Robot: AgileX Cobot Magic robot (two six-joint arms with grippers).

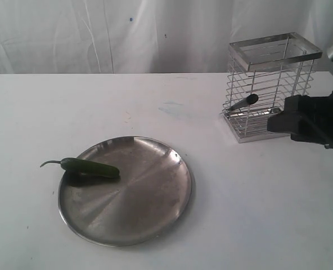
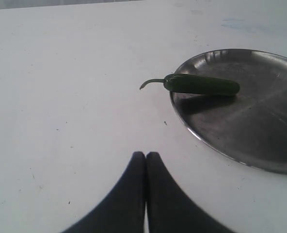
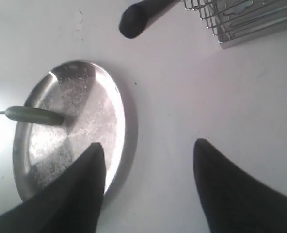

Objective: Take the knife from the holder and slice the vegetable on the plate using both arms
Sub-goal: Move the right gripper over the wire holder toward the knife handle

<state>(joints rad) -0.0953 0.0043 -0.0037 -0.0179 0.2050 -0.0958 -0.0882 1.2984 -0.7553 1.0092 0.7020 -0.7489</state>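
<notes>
The left gripper point(image 2: 146, 156) is held back away from the plate, out of the exterior view, its fingers pressed together and holding nothing. The chili point(image 1: 90, 167) lies on the plate's left edge, its stem curling out past the rim, so it sits on the slope and not on the flat middle. A blade pushed down there could roll it off onto the table, and the plate itself looks free to skate on the smooth top unless the left gripper opens and pins the chili first. Further right, the knife point(image 1: 246, 102) is in the holder point(image 1: 284, 60), tilted, its black handle poking out between the wires on the side facing the plate; the blade inside the cage is hard to make out. At the far right the right gripper point(image 3: 148, 143) has its fingers spread wide with nothing between them, near the holder but not touching the handle. The main risk is in the draw: the handle comes out through the wires and not the open top, so a pull at the wrong angle may snag the knife and drag or tip the light cage, with no second gripper near enough to steady it.
</notes>
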